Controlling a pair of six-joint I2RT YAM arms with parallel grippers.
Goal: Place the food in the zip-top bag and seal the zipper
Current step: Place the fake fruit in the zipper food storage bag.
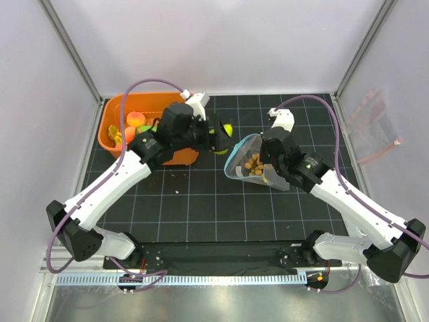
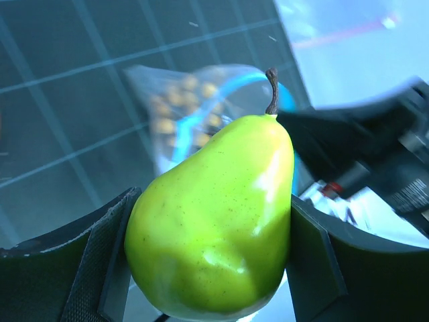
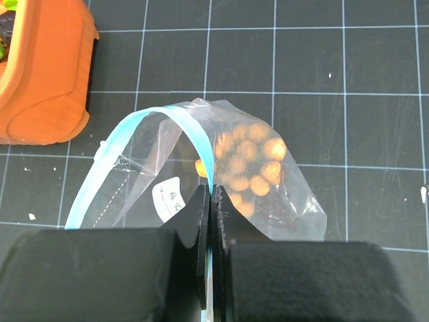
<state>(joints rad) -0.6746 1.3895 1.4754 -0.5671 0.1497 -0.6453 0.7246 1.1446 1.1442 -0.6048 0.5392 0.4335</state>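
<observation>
My left gripper [image 1: 221, 137] is shut on a green toy pear [image 2: 214, 221], held above the mat just left of the bag's mouth; the pear also shows in the top view [image 1: 224, 136]. The clear zip-top bag [image 1: 258, 164] lies at mid-table with its mouth gaping to the left, a cluster of small brown balls [image 3: 251, 161] inside. My right gripper [image 3: 212, 194] is shut on the teal zipper strip [image 3: 194, 137] and holds the mouth open. Peaches [image 1: 136, 119] and a yellow piece [image 1: 114, 133] remain in the orange basket.
The orange slotted basket [image 1: 114, 107] stands at the back left, its corner showing in the right wrist view [image 3: 47, 74]. A second clear bag with a pink-red strip [image 1: 375, 127] lies against the right wall. White walls enclose the black gridded mat.
</observation>
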